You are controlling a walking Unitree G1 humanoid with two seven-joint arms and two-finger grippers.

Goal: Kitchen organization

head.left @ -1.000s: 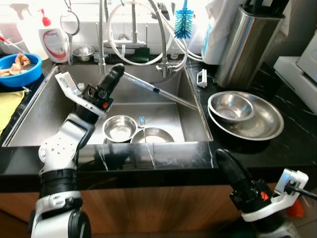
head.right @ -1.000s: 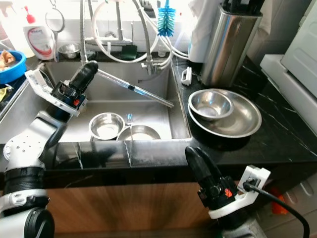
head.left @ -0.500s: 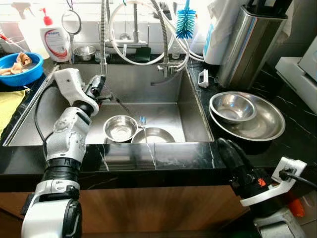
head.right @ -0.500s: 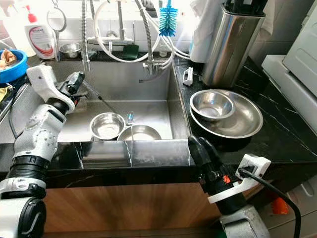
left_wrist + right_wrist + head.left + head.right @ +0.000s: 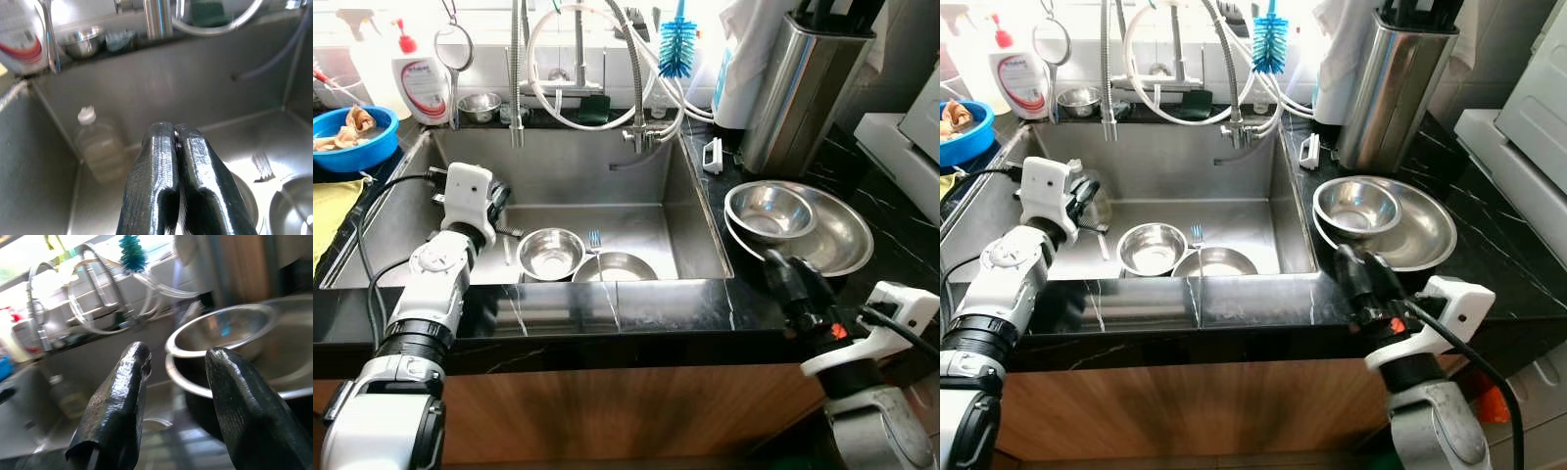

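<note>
Your right gripper (image 5: 171, 406) has its two fingers spread wide with nothing between them, and it sits just at the near rim of the large steel bowl (image 5: 837, 245) on the black counter (image 5: 901, 284) to the right of the sink. A small steel bowl (image 5: 771, 211) nests inside the large one. Your left gripper (image 5: 177, 142) is pressed closed on nothing, down inside the sink (image 5: 578, 166) near its left wall, pointing toward the far wall.

Judging from the layout, the likeliest trouble is on the right: if you close on the large bowl's thin rim too shallowly, it could slip or tip, and the nested bowl would slide out with it. The bowls also sit near the counter's front edge — a push rather than a grip could send them toward it.

On the left, a clear plastic bottle (image 5: 98, 147) stands by the far-left corner of the sink, and a round bowl (image 5: 550, 253) and a shallow dish (image 5: 615, 266) with a fork (image 5: 594, 238) lie on the sink floor just right of that arm. Sweeping sideways would knock them. The faucet hoses (image 5: 636, 69) hang over the far side, so lift straight up — the open room is above the sink's middle.
</note>
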